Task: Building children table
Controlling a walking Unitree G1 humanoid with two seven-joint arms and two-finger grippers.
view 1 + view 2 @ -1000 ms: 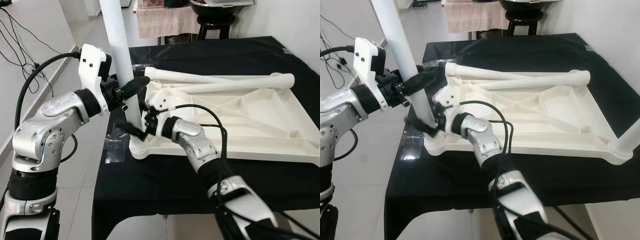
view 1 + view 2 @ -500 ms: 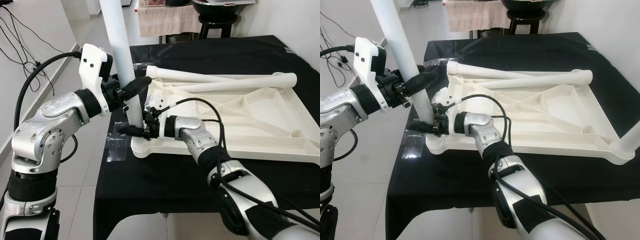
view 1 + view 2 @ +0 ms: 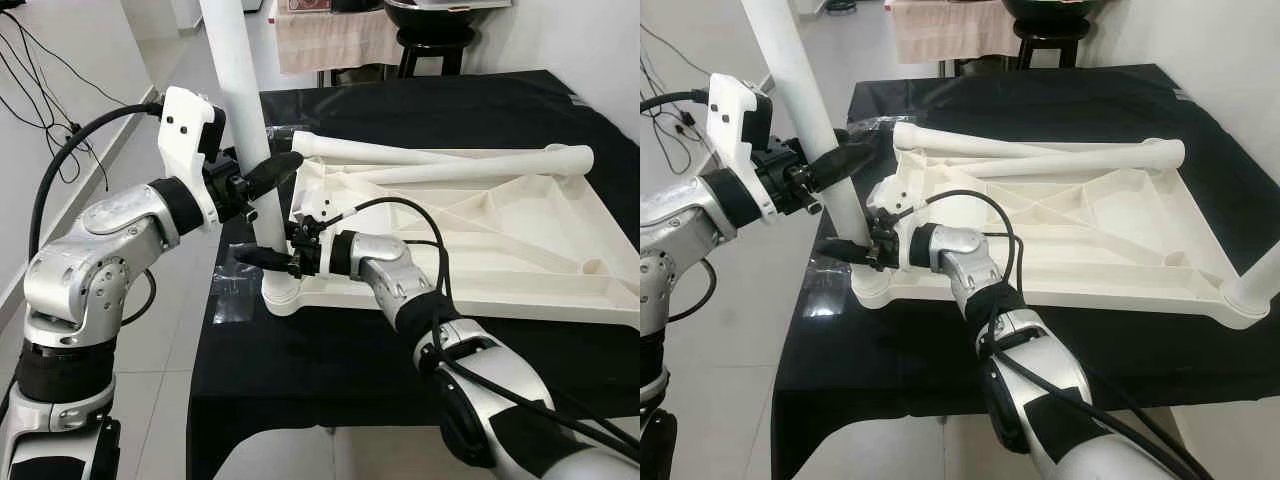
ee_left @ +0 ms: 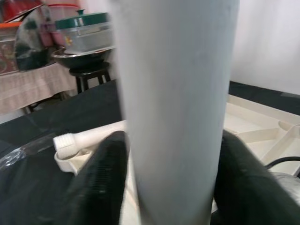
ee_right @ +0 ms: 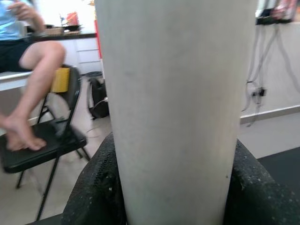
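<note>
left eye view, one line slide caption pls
Both grippers clamp an upright white plastic table leg at the overturned white tabletop's corner.

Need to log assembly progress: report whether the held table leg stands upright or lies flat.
Upright, slightly tilted: the table leg rises from the tabletop's corner socket, both claws around it.

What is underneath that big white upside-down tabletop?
The tabletop lies on a black cloth that drapes over the front edge. Two loose white legs rest on top. Whatever supports the cloth is covered, so it cannot be seen.

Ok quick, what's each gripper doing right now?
Left gripper: shut on the upright table leg.
Right gripper: shut on the same leg, near its base.
</note>
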